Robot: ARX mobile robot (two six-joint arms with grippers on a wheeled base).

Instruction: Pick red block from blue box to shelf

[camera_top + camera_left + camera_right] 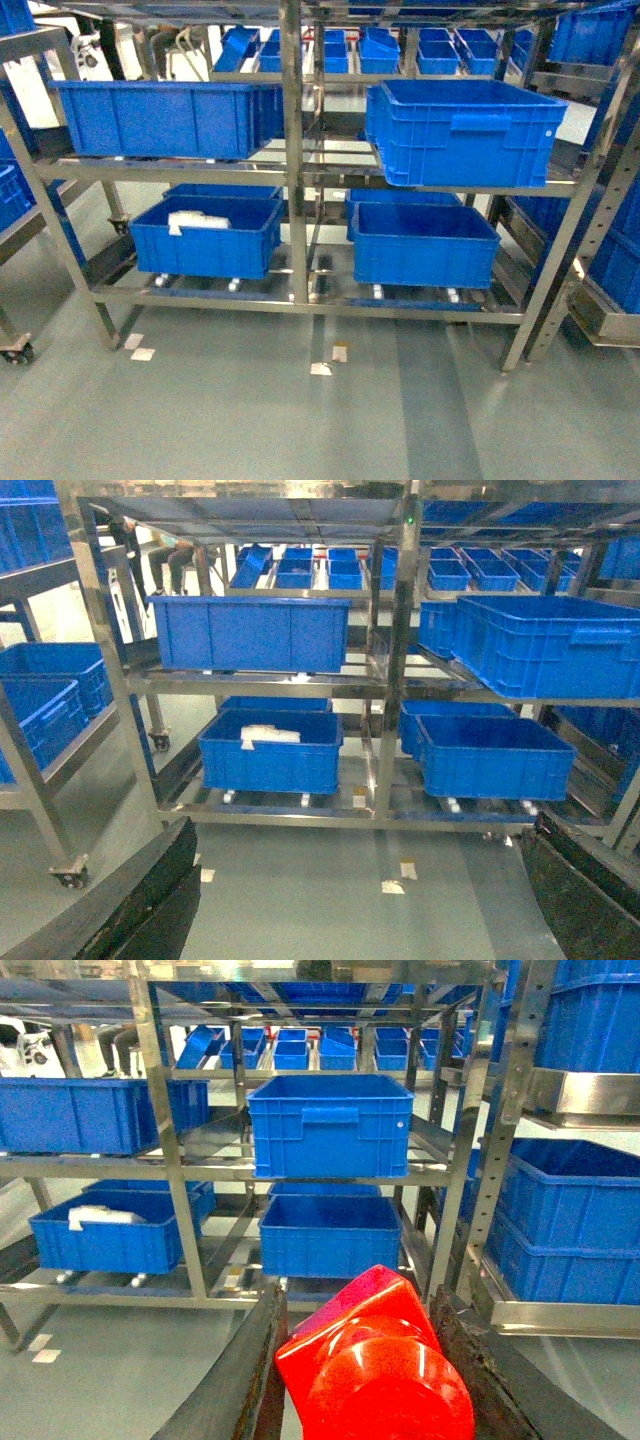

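One red block (375, 1360) between right jaws, shelf (170, 1165) ahead

You won't find any readable text, labels, brands or numbers here: the bright blue crates (460, 130), the steel shelf (293, 160) and the floor markers (330, 360) all show blank.

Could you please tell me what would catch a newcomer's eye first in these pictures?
First, the red block filling the bottom of the right wrist view, clamped between the right gripper's fingers. Next, the steel shelf straight ahead, with bright blue crates on both tiers. The lower left crate holds something white.
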